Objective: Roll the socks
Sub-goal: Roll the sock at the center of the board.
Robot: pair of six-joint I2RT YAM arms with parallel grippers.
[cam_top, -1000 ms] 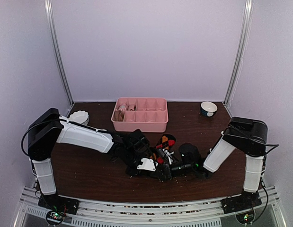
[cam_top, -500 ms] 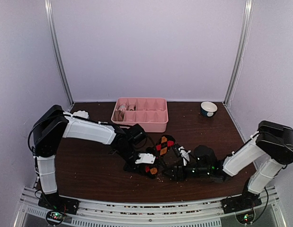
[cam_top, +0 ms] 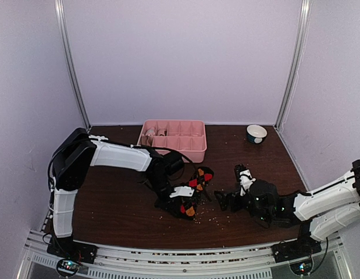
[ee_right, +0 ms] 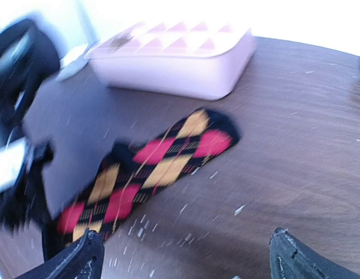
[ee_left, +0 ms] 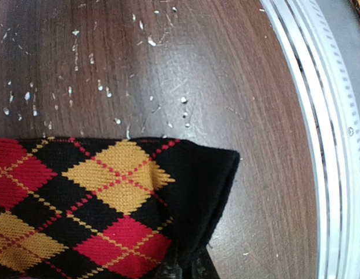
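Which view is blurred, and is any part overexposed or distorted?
Right wrist view: the sock and tray are blurred, and the background above the tray is washed out to white. Left wrist view: sharp, with crumbs and sock pattern crisp, but the rail bows, a lens distortion. Top view: evenly lit, no glare.

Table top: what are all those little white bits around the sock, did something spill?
Yes, that looks odd. Pale specks are scattered over the dark table beside the argyle sock. They look like crumbs or lint; what they are cannot be told.
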